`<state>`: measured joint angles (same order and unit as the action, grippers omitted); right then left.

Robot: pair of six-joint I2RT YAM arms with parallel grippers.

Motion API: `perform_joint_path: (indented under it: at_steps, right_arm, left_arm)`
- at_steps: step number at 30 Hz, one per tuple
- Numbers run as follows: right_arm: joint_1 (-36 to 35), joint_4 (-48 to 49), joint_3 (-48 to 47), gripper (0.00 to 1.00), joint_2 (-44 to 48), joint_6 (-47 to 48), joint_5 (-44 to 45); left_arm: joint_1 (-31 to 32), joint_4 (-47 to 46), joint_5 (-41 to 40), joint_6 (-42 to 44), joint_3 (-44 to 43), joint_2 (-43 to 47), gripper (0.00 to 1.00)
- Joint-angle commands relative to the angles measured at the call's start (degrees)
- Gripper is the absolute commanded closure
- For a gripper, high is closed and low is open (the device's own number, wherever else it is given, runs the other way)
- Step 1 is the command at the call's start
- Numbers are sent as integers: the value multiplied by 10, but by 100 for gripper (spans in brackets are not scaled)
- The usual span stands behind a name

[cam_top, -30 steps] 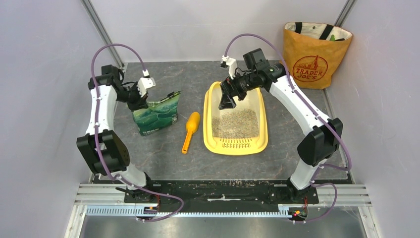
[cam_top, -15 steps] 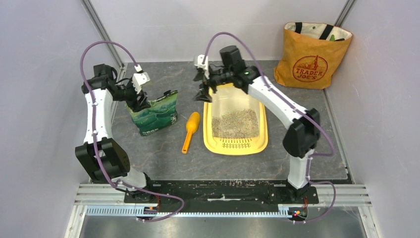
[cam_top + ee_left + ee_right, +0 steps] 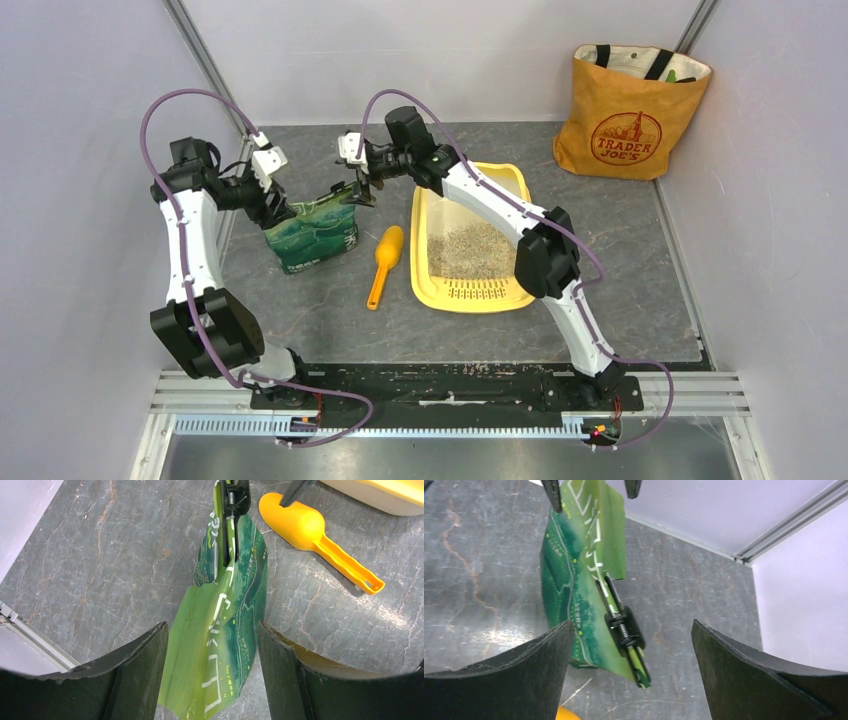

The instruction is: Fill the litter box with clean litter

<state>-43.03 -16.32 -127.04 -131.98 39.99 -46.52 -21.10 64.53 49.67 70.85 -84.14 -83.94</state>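
The yellow litter box (image 3: 476, 292) lies right of centre, with grey-beige clean litter (image 3: 474, 248) spread over its near half. A crinkly green bag (image 3: 316, 234) stands to its left, its top pinched by a black clip (image 3: 625, 628). My left gripper (image 3: 272, 211) is open and straddles the bag's left top corner (image 3: 220, 630) with a gap on each side. My right gripper (image 3: 360, 190) is open wide at the bag's clipped end (image 3: 234, 495); the clip sits between its fingers, untouched.
An orange-yellow scoop (image 3: 384, 264) lies on the table between bag and litter box, also seen in the left wrist view (image 3: 320, 536). An orange tote bag (image 3: 634, 108) stands at the back right corner. Walls close in on the left, back and right.
The left gripper has opened and let go of the bag's corner. The right arm has swung left from above the litter box to the bag's clipped end.
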Motion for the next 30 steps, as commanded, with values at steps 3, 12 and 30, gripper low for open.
perform_joint_path:
  at_steps: [3,12,30]
  right_arm:
    - [1,-10,-51,14,-21,75,2]
    - [-10,-56,-35,24,-18,131,-2]
    - [-26,-100,-58,50,-36,182,25]
  left_arm:
    - [0,-25,19,-14,5,0,28]
    - [0,-39,19,-25,10,-6,28]
    - [0,-38,9,-20,21,-10,30]
